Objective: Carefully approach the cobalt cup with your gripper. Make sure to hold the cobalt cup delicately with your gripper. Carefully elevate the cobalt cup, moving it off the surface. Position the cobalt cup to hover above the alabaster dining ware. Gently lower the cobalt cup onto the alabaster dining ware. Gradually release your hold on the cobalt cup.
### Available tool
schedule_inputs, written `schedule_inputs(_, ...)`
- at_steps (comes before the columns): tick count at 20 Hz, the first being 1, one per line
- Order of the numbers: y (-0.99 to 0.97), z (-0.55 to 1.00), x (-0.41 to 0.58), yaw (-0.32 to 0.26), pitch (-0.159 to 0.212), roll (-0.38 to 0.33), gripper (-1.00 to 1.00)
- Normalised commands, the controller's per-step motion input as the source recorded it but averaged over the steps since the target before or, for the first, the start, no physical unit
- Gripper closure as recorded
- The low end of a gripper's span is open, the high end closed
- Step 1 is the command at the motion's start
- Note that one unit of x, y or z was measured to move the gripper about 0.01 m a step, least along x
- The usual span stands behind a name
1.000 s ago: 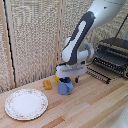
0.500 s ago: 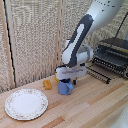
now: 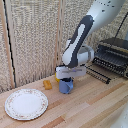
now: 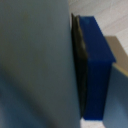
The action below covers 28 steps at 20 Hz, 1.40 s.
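The gripper (image 3: 67,80) sat on the cobalt cup (image 3: 66,86); finger (image 4: 96,70) spread hidden. Thin-wall grip risked slipping toward the eight-o'clock alabaster dining ware (image 3: 26,104).

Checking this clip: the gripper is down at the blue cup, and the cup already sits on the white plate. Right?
Not quite. The gripper is down at the blue cup, but the cup stands on the wooden table, not on the white plate. The exterior view shows the plate bare, well toward that view's left of the cup.
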Motion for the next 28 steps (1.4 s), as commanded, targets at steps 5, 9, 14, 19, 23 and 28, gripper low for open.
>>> schedule_inputs(5, 0.10, 0.77, 0.005, -0.027, 0.103, 0.107, 1.00)
schedule_inputs(9, 0.13, 0.83, 0.132, 0.000, 0.098, 0.092, 1.00)
schedule_inputs(14, 0.28, 0.79, 0.258, 0.020, 0.072, 0.099, 1.00)
schedule_inputs(19, 0.66, 0.59, 0.242, 0.074, 0.103, 0.065, 1.00)
schedule_inputs(23, 0.83, 0.37, 0.351, 0.039, 0.081, 0.024, 1.00)
schedule_inputs(28, 0.87, 0.15, 0.467, 0.017, 0.051, 0.000, 1.00)
